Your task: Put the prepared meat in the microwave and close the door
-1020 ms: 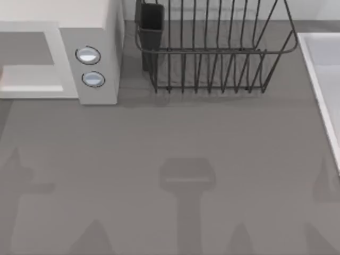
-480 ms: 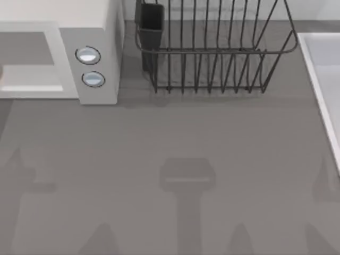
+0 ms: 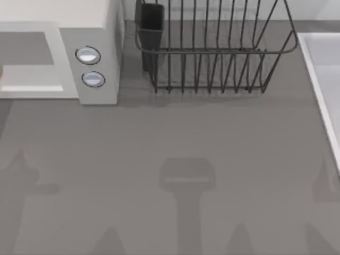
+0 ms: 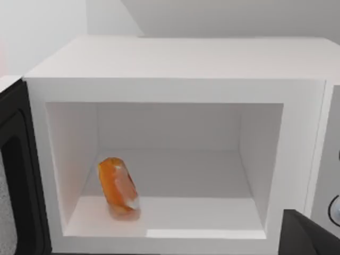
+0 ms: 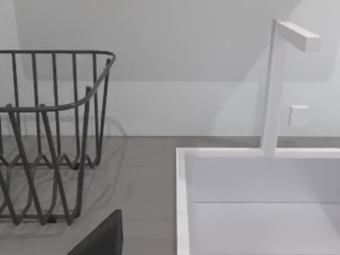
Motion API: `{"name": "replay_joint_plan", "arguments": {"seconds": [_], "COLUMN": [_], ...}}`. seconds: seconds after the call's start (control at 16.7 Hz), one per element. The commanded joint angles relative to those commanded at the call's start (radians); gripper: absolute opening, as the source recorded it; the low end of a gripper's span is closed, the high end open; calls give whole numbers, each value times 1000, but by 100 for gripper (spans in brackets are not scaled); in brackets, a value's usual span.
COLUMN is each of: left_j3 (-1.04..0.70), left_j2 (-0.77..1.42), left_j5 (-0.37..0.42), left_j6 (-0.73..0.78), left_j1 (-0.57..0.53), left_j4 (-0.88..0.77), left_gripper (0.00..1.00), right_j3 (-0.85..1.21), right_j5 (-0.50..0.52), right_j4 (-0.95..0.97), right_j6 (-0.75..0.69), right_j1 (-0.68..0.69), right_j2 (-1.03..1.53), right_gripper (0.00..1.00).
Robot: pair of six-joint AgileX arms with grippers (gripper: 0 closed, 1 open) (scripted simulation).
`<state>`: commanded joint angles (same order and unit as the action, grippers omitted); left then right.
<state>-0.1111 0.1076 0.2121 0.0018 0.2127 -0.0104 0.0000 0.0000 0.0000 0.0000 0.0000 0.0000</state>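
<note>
Even bright light; soft arm shadows on table [image 3: 223, 133]; no glare.

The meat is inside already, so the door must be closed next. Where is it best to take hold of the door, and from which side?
Probably not a pinch. The door stands swung open beside the microwave, whose cavity holds the prepared meat. It is a flat panel, and I see no handle. So push its free outer edge, coming from the door's outer face, behind the open panel, sweeping it toward the cavity.
</note>
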Motion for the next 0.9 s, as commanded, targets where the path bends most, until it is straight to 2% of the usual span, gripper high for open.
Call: {"name": "replay_joint_plan", "arguments": {"seconds": [0.18,0.6,0.9], "left_j3": [-1,-3,-2], "left_j2": [21,135,138], "left_j5": [36,225,233], "left_j6": [1,4,5], "left_j1": [36,225,233], "left_j4": [20,130,134], "left_gripper": [0,0,0], "right_j3": [0,0,0], "right_j5": [0,0,0], "right_j4": [0,0,0], "right_j6": [0,0,0], "right_j1": [0,0,0], "right_j2": [0,0,0], "right_gripper": [100,100,100]}}
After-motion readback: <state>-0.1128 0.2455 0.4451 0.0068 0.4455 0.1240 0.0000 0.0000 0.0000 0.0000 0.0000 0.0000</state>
